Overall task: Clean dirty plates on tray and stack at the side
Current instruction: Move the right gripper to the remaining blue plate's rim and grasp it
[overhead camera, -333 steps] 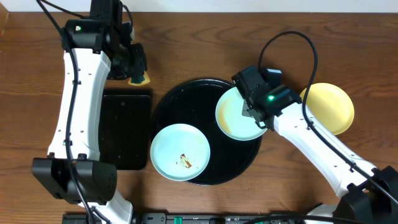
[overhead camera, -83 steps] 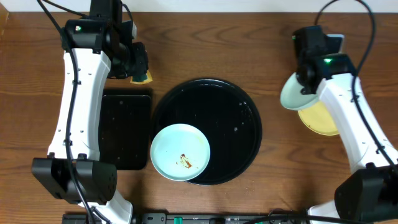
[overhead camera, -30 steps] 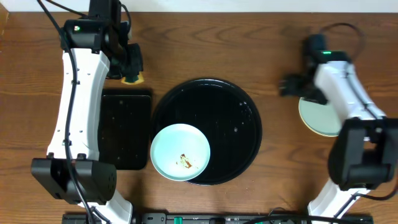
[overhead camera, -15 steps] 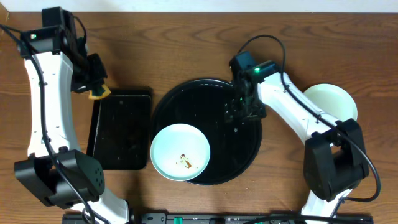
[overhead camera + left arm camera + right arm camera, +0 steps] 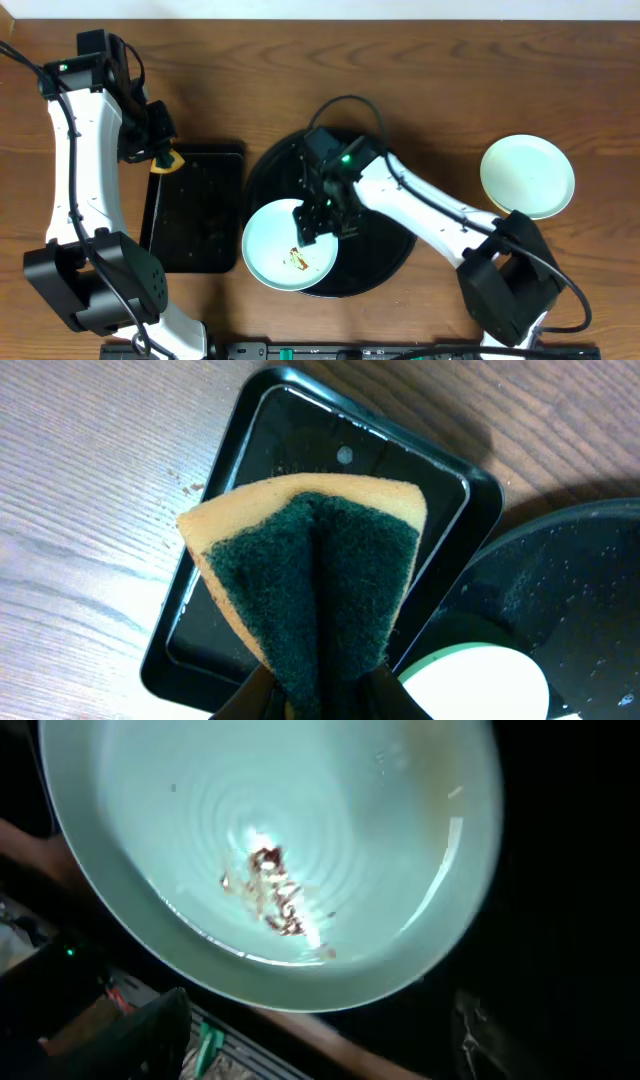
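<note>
Overhead: One dirty plate (image 5: 280, 258), pale blue with a brown smear, lies on the front-left part of the round tray (image 5: 385, 262), overhanging its rim. The right tool (image 5: 316, 218) hangs over the plate's far-right edge, with the arm reaching across the tray. A stack (image 5: 527, 177) of two plates, pale blue on yellow, sits on the counter (image 5: 420, 60) well apart to the right. The left tool (image 5: 158, 155) is over the far corner of the rectangular tray (image 5: 200, 215), gripping a sponge (image 5: 168, 161).

Left wrist: The sponge (image 5: 315, 575) is folded green side out and pinched at its lower end, jaws closed on it. The plate (image 5: 480, 682) shows only as a sliver at the lower right.

Right wrist: The plate (image 5: 300, 820) fills the view directly below, with the smear (image 5: 275, 895) near its middle. The dark fingers (image 5: 150, 1035) sit at the bottom corners, spread wide, clamping nothing.

Judgement: The right arm is much the nearer. Being round, the plate has no long axis, so the near rim below the tool is the grip point. The sponge must cross the rectangular tray to reach the plate.
</note>
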`<state>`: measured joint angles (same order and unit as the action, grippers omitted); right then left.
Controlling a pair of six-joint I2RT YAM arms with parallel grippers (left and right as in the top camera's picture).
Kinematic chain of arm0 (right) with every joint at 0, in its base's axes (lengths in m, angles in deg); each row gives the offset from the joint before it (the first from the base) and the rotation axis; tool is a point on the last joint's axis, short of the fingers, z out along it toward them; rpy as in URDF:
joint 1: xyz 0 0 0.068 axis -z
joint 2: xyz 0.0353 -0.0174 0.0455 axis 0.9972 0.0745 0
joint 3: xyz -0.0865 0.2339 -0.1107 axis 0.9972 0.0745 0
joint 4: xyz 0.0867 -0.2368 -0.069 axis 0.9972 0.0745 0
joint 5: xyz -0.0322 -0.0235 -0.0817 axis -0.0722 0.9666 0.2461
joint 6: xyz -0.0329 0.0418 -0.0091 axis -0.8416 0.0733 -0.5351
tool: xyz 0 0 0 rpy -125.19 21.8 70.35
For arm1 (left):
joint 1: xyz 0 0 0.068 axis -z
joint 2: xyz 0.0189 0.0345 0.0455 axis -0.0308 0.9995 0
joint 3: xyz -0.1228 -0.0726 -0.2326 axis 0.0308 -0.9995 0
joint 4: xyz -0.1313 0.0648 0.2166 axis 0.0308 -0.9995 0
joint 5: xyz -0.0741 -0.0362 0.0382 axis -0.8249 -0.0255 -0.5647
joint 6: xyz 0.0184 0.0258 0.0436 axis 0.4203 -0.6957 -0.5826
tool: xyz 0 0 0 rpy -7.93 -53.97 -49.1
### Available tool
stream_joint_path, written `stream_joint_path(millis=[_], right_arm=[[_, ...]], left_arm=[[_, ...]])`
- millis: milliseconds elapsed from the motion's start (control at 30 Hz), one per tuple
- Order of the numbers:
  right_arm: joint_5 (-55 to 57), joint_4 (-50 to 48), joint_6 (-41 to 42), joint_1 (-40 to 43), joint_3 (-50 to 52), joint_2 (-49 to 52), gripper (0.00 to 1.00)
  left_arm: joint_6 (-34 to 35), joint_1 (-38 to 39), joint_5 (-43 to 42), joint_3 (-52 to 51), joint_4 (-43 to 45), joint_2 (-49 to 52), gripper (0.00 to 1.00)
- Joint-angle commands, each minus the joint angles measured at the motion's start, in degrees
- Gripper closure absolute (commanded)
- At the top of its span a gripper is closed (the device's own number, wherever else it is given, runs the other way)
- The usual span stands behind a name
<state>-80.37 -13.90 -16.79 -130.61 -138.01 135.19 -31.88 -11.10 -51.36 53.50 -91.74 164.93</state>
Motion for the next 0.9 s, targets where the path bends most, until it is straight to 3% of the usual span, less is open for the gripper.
stream_joint_path(millis=[0, 233, 333, 633, 700, 733, 767, 867], right_arm=[[-1.4, -0.4, 4.0, -1.7, 2.6, 2.2, 0.19], [1.2, 0.7, 3.3, -0.7, 4.9, 2.2, 0.21], [1.1, 1.3, 2.6, -0.5, 4.9, 2.2, 0.21], [0.4, 1.0, 3.9, -0.5, 4.9, 2.2, 0.17], [0.4, 0.9, 4.3, -0.5, 5.0, 2.2, 0.32], [0.4, 0.7, 4.8, -0.5, 5.1, 2.2, 0.49], [0.4, 0.1, 5.1, -0.5, 5.4, 2.2, 0.58], [-1.4, -3.0, 6.3, -0.5, 7.4, 2.2, 0.59]], left_arm=[[0.5, 0.0, -0.8, -2.1, 0.2, 0.2, 0.81], [0.2, 0.0, -5.0, -12.2, 7.1, 0.2, 0.81], [0.2, 0.0, -5.6, -17.5, 10.8, 0.2, 0.92], [0.4, 0.0, -6.1, -25.0, 15.3, 0.2, 0.92], [0.4, 0.0, -6.4, -25.2, 15.6, 0.2, 0.92], [0.4, 0.0, -6.4, -25.2, 15.6, 0.2, 0.92], [0.4, 0.0, -6.4, -25.2, 15.6, 0.2, 0.92], [0.4, 0.0, -6.4, -25.2, 15.6, 0.2, 0.92]])
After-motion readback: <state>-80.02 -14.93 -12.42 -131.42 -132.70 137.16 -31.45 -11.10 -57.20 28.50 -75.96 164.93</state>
